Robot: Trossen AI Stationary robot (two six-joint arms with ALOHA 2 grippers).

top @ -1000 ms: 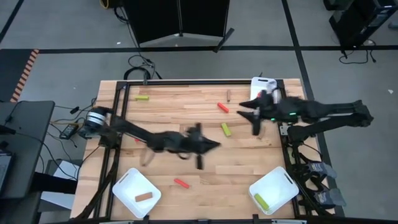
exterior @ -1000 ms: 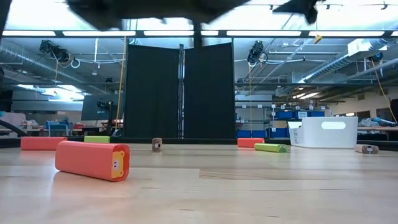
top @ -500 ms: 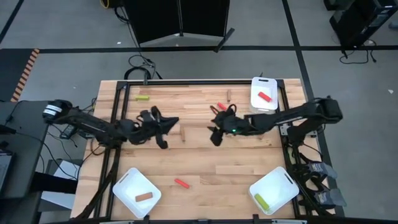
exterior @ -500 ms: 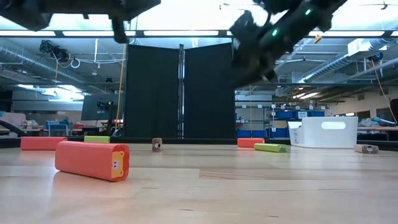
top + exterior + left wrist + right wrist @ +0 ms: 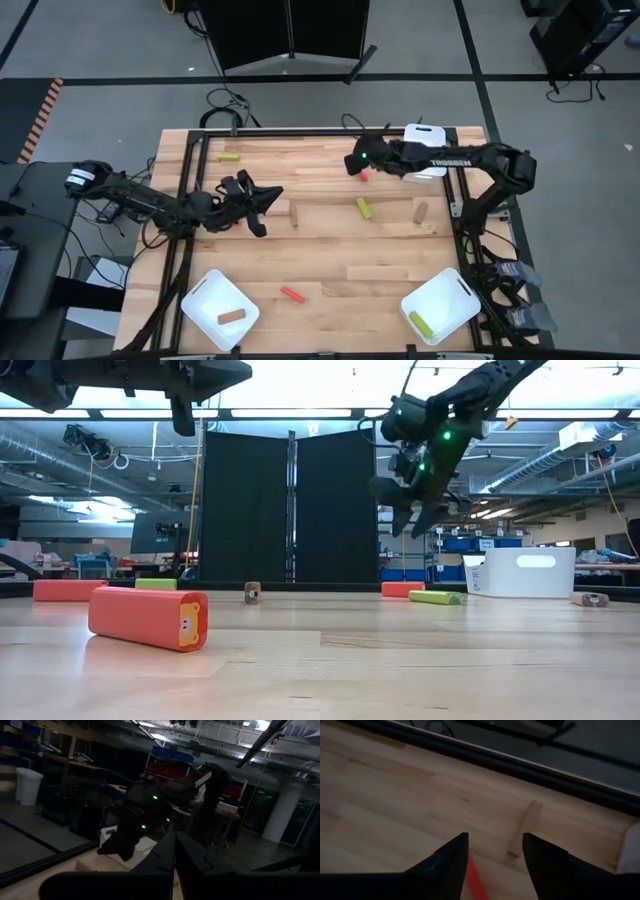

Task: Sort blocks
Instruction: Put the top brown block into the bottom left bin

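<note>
Light source: ceiling strip lights point(image 5: 300, 412) glare white across the low view.
Table point(image 5: 320, 250): evenly lit from above, shadows faint.
Left wrist view: dim, murky, the hall barely lit.
Right wrist view: the dark fingers point(image 5: 445, 865) are crisp, sharp at the edges.
Near red block point(image 5: 148, 618): slightly soft.

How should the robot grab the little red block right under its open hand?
Grip the red block across its narrow middle, coming from above. It lies flat on the table, a thin stick pointing between the right gripper's open fingers, so they need not turn first.
</note>
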